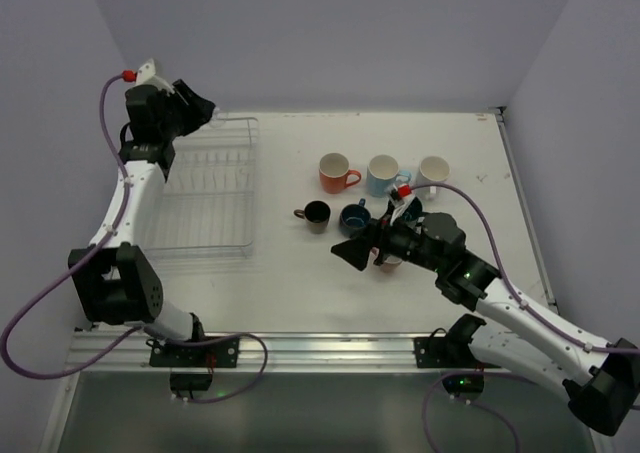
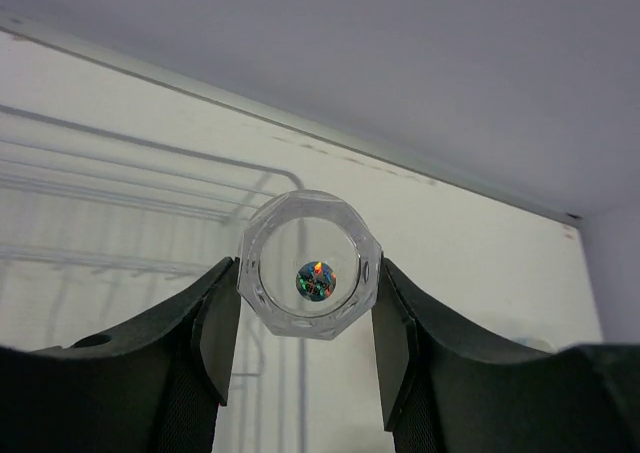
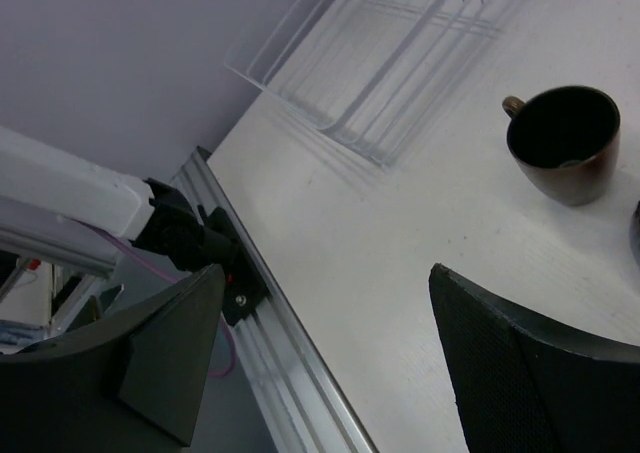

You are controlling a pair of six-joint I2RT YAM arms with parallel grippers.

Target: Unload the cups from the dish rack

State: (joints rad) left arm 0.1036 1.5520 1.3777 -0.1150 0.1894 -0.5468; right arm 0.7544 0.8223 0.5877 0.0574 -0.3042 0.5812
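White tabletop and pale lilac walls fill the overhead view. You have the dish rack (image 1: pixel 205 188) at the left of the frame, and your left gripper (image 1: pixel 208 112) hovers over its far corner, upper left. Right of the rack stand an orange mug (image 1: pixel 335 173), a light blue mug (image 1: pixel 382 175) and a white mug (image 1: pixel 433 171) in a far row. A dark brown cup (image 1: pixel 316 214) and a navy cup (image 1: pixel 353 216) stand nearer. Your right gripper (image 1: pixel 348 253) sits just below the navy cup, and its wrist hides most of a reddish shape (image 1: pixel 389 264).

From the left wrist, the fingers (image 2: pixel 215 338) are clamped on either side of a clear faceted glass (image 2: pixel 310 265), seen end-on, with rack wires behind it at left.

From the right wrist, you see the jaws wide apart with nothing between them. The dark brown cup stands upright at upper right, clear of them. The rack's corner is at top centre, and the table rail (image 3: pixel 280 343) runs through the lower middle.
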